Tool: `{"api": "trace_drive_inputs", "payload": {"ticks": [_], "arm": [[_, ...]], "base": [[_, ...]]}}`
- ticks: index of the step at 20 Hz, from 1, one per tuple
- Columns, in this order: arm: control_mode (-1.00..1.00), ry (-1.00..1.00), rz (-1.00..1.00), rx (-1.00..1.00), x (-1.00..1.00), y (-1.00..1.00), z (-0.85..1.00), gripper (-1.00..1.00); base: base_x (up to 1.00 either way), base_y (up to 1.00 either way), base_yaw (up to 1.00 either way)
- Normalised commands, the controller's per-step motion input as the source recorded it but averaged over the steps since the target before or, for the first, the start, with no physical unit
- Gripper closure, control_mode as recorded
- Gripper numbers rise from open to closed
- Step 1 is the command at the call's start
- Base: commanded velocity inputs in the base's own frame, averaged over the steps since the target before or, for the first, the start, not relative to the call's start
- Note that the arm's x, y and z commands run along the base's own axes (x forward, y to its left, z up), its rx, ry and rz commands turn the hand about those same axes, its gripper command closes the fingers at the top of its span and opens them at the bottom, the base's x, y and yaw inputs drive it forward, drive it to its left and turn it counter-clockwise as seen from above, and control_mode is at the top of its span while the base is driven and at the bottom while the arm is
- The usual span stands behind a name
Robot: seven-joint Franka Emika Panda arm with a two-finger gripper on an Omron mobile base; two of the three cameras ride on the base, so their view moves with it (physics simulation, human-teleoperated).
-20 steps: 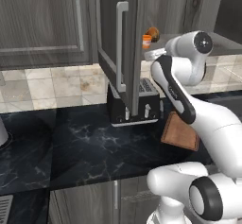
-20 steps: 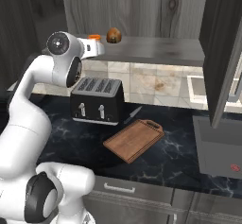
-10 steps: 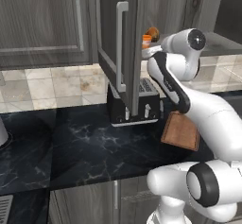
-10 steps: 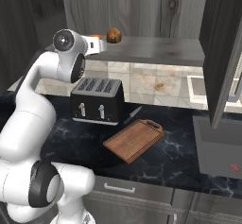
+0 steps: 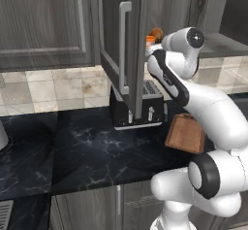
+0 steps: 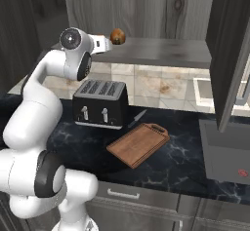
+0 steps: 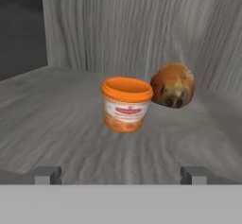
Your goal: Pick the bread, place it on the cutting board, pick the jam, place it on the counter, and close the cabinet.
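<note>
On the cabinet (image 6: 146, 49) shelf, the jam (image 7: 126, 104) stands directly ahead of my gripper (image 7: 120, 175), with the bread (image 7: 173, 85) just behind it and to its right, the two close enough that I cannot tell whether they touch. My fingers (image 7: 45, 174) are spread wide and hold nothing. The bread comes first, but the jar sits in my line, so I judge a straight push forward would knock the jam over or shove it into the bun and roll it away. The cutting board (image 6: 138, 144) waits on the counter (image 6: 190, 162) beside the toaster (image 6: 100, 104); the open door (image 5: 121, 54) hangs near my arm and could get clipped
</note>
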Motion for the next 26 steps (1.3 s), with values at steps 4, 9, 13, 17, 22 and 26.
{"api": "trace_drive_inputs", "payload": {"ticks": [4, 9, 13, 17, 22, 26], "arm": [[-1.00, 0.00, 0.00, 0.00, 0.23, 0.00, 0.00, -1.00], [-1.00, 0.00, 0.00, 0.00, 0.19, 0.00, 0.00, -1.00], [-1.00, 0.00, 0.00, 0.00, 0.18, 0.02, 0.00, -1.00], [-1.00, 0.00, 0.00, 0.00, 0.23, 0.04, 0.00, -1.00], [-1.00, 0.00, 0.00, 0.00, 0.23, 0.08, 0.00, -1.00], [-1.00, 0.00, 0.00, 0.00, 0.22, 0.10, 0.00, -1.00]], "base": [[0.00, 0.00, 0.00], [0.00, 0.00, 0.00], [0.00, 0.00, 0.00], [0.00, 0.00, 0.00], [0.00, 0.00, 0.00], [0.00, 0.00, 0.00]]}}
